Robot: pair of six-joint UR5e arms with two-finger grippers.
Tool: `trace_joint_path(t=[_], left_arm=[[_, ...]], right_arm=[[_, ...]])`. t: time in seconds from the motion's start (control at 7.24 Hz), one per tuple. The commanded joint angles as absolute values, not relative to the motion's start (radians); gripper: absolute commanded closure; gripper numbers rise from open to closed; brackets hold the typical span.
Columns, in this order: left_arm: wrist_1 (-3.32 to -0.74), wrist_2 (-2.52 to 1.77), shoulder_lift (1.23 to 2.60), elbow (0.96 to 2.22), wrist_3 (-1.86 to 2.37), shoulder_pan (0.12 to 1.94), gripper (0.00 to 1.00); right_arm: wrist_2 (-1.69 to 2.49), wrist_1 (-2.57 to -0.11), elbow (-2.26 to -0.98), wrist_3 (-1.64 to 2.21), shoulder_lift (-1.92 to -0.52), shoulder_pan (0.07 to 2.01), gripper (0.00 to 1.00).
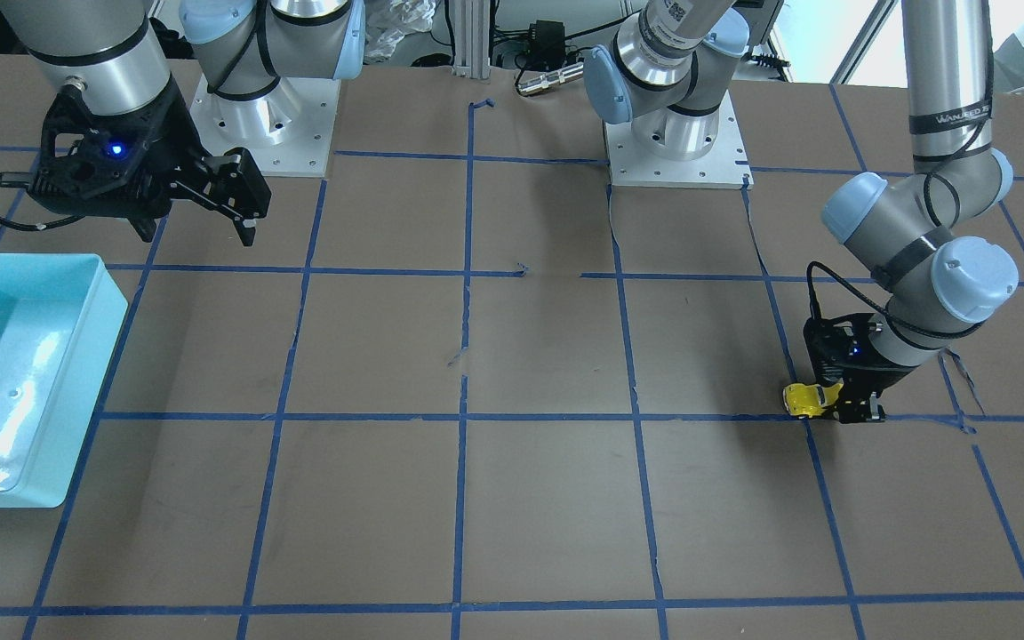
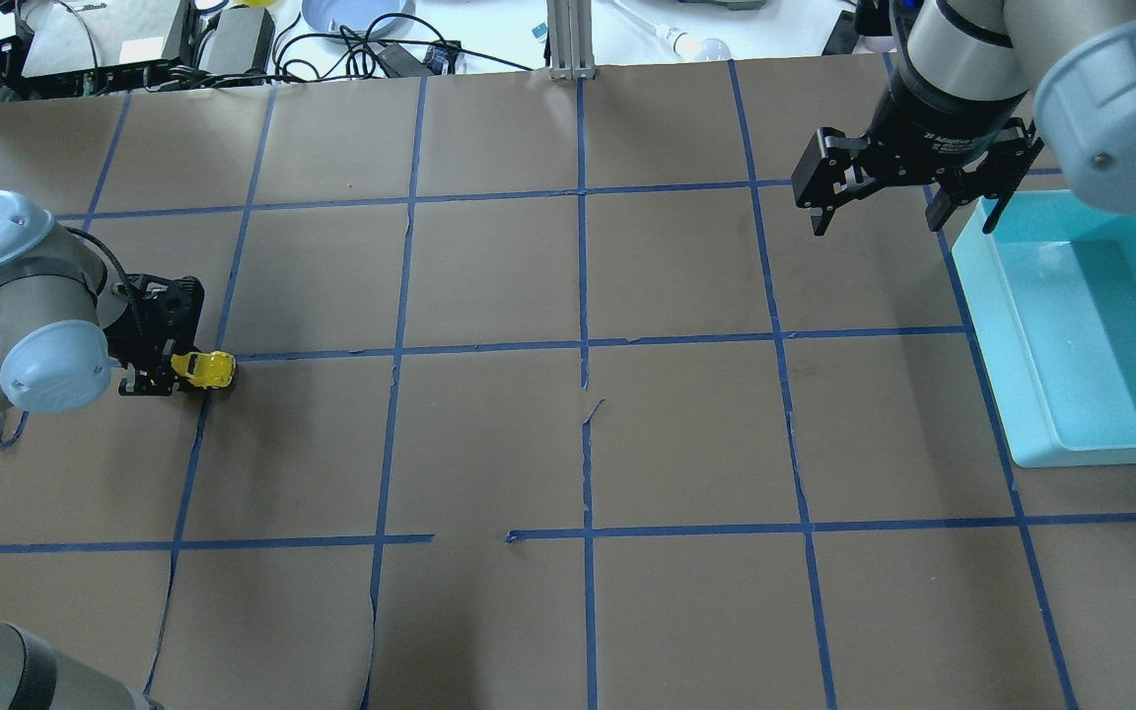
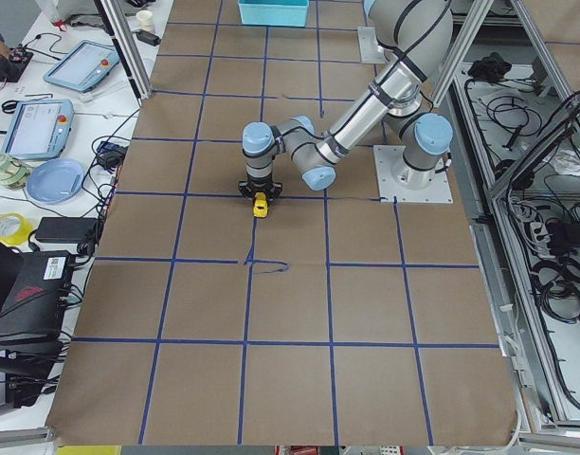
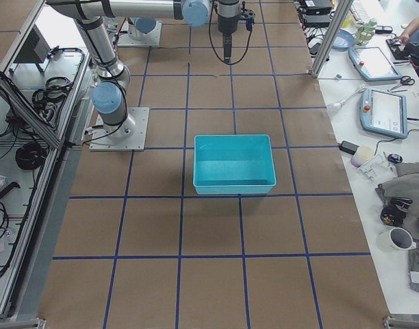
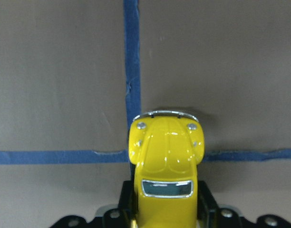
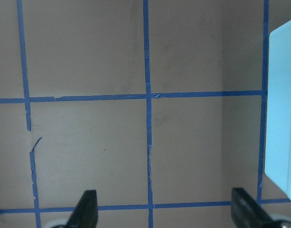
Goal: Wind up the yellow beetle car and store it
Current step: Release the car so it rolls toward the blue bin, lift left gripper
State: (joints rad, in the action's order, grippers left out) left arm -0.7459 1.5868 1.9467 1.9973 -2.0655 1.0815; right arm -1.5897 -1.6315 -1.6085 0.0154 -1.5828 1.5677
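- My left gripper [image 2: 177,367] is low over the table [image 2: 686,444], at the robot's left end.
- My left fingers [image 5: 206,203] are clamped on the car [image 5: 165,164]. They press the flanks of its rear half, and the hood and front bumper stick out ahead.
- The car sits at a crossing of blue tape lines. It looks to be resting on the paper, though I cannot see its wheels.
- My right gripper [image 6: 165,213] hangs with its fingers wide apart and nothing between them, just beside the bin [image 2: 987,340], well apart from the car.
- I judge the car light and rigid, so weight is no trouble.
- The glossy, rounded shell is likely slippery and could squirt forward out of a pinch.
- The best hold, I think, is low on the flat door sides, square across the body, not on the curved roof.
- For winding, I would press it down gently so the wheels bite while rolling.
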Motion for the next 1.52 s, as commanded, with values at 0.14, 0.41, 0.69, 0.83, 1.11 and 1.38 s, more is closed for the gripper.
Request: trace_joint_path(t=[0.14,0.41,0.69,0.83,1.11,1.38], left_arm=[[-0.746,1.589,1.951,1.990,-2.007,1.080,0.00],[-0.746,1.589,1.954,1.980,-2.002,1.080,0.00],[-0.744,1.585,1.956,1.979,-2.000,1.080,0.00],[-0.758,1.595,1.933,1.983,-1.933,1.109,0.00],[-0.826,1.585,1.879,1.968,-1.731,1.263,0.00],[-0.978,1.575,1.807,1.915,-1.469,1.392,0.00]], right_arm=[[-1.591,-1.629,-1.609,0.014,-1.585,1.568,0.00],[-1.589,-1.629,-1.617,0.015,-1.585,1.568,0.00],[-1.592,-1.629,-1.618,0.015,-1.585,1.568,0.00],[-1.591,-1.629,-1.618,0.015,-1.586,1.568,0.00],[-1.591,-1.629,-1.618,0.015,-1.586,1.568,0.00],[-1.592,-1.629,-1.618,0.015,-1.585,1.568,0.00]])
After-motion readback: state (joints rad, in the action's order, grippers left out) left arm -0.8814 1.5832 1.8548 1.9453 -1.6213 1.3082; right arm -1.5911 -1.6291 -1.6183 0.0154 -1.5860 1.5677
